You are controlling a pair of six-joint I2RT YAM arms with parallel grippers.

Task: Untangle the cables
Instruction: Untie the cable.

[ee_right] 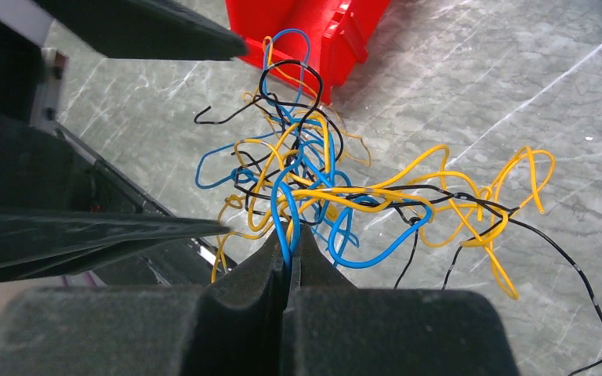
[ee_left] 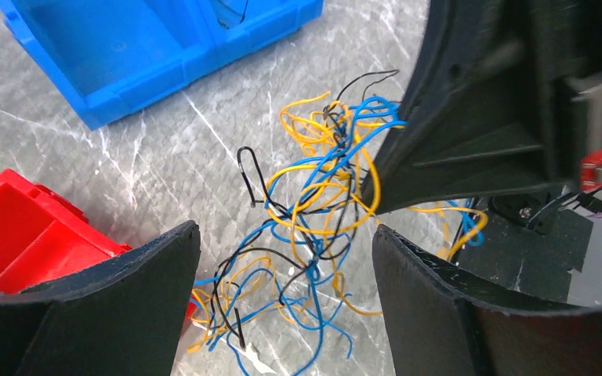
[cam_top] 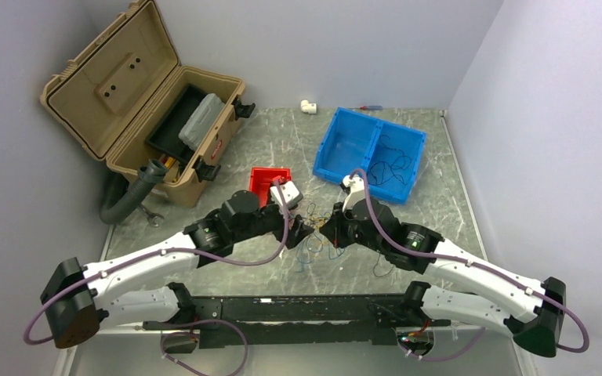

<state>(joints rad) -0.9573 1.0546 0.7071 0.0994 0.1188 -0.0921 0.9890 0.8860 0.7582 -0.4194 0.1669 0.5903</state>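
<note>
- cables (cam_top: 319, 244): a loose knot of yellow, blue and black wire held up off the table (cam_top: 439, 204) by the right gripper. It sits right between the two claws, just in front of the red bin (cam_top: 269, 178) and closer to the arms than the blue bin (cam_top: 331, 157).
- right gripper (ee_right: 288, 266) is clamped fully shut on a blue strand (ee_right: 284, 223) at the edge of the knot. My read is that it's the anchor, pinning one wire so the rest has something to be pulled against.
- the clump looks hoisted at that pinch, with loops trailing down toward the marble. Can't say how much is actually off the surface.
- left gripper (ee_left: 286, 301) is wide open with nothing in it, jaws straddling the lower part of the knot from the opposite side. Looks like it's lining up to grab a different wire, which makes sense because you need two holds to tease anything apart.
- one thin black strand (ee_right: 564, 258) wanders well away from the clump across the table, so not everything is bound up tight.
- a few dark wires (cam_top: 392, 164) lie in the blue bin's compartment on the right in the overhead view. I'm guessing that's where freed ones go, which would put this somewhere mid-job.
- my worry is that these wires are hair-thin and looped through each other, so a hard tug probably cinches the knot instead of opening it.
</note>
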